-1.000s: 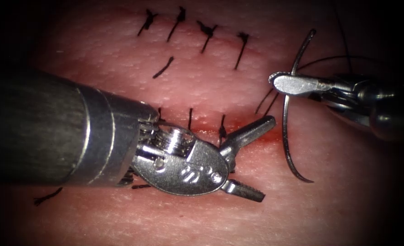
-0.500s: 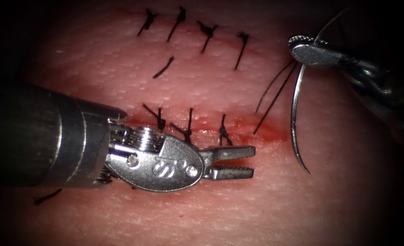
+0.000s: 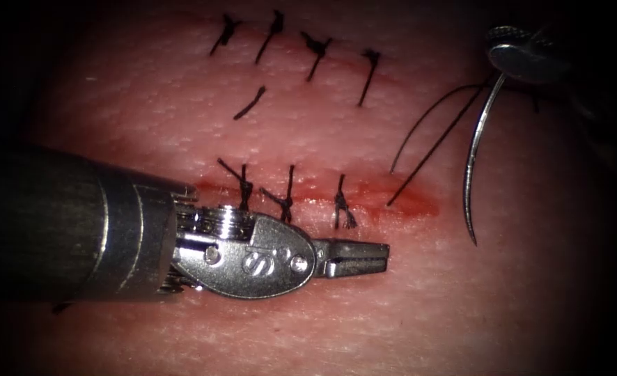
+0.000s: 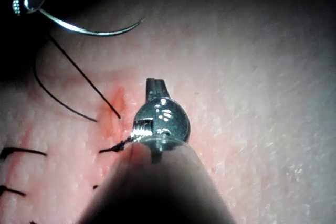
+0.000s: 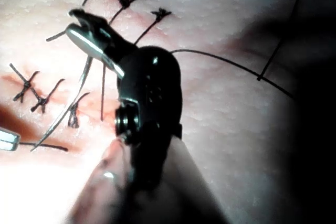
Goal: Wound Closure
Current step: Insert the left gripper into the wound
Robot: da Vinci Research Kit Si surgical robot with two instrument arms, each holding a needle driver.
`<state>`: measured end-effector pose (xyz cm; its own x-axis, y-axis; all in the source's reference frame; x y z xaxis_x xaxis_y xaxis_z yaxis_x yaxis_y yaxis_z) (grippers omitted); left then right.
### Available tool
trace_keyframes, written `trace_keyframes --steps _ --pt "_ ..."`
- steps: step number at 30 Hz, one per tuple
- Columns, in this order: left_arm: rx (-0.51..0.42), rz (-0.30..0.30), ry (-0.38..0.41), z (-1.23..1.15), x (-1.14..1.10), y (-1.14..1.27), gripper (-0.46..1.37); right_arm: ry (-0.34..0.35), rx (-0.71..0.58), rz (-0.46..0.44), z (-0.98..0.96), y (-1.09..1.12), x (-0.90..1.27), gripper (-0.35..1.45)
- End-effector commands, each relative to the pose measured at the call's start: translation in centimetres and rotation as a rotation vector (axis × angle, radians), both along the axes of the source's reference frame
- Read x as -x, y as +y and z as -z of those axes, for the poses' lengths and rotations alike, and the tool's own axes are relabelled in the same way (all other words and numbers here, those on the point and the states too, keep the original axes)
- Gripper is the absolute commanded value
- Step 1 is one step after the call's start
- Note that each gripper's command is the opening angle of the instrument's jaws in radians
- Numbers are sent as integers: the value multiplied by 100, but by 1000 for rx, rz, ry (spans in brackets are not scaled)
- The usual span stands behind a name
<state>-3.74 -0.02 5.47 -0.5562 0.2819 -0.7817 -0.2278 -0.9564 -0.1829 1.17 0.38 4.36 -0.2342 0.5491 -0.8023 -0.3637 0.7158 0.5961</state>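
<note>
Steel curved needle (image 3: 477,157) hangs clear of the tissue (image 3: 462,299), gripped near its thread end by the right tool (image 3: 521,59), whose jaws are clenched on it up toward the tissue's far right corner; the point hangs down just right of the cut's (image 3: 308,191) right end, free of the tissue. Over the last second this tool has risen and drawn away to the upper right, carrying the needle with it, and the two strands of black thread (image 3: 430,139) running from the wet red end of the cut up to the needle have lengthened, so thread is being pulled through. The left tool (image 3: 364,256) lies low along the near side of the cut, below the three tied stitches (image 3: 287,198); its jaws, spread wide a second ago, are now clenched on nothing. To do this pull well, I judge the draw should stay smooth and in line with where the strands leave the tissue, so the thread slides rather than saws at the red, fluid-stained edge (image 3: 409,202). The needle's point should stay in sight and off the tissue, and the closed left tool should keep clear of the strands, ready to steady them if slack bunches.
</note>
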Motion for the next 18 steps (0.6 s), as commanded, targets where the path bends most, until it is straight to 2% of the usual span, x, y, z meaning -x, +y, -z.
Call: trace_keyframes --steps 1,2,6,7,8,11,18 --pt "-6 4 2 -1 1 1 -2 -9 11 -4 -2 -2 1 -35" --pt "-6 5 2 -2 1 2 -1 -11 11 -2 -3 -3 1 -35" --pt "-10 21 15 -5 3 10 -17 -22 25 1 -5 -9 3 -35" --pt "-11 19 27 -6 4 12 -22 -22 26 1 -6 -10 3 -35" --pt "-15 15 41 -7 5 13 -35 -25 32 1 -5 -12 3 -35" --pt "-22 1 87 -13 11 14 -35 -25 33 1 -3 -16 2 -35" --pt "-18 -13 178 -45 27 5 -35 -27 45 7 3 -22 1 -35"
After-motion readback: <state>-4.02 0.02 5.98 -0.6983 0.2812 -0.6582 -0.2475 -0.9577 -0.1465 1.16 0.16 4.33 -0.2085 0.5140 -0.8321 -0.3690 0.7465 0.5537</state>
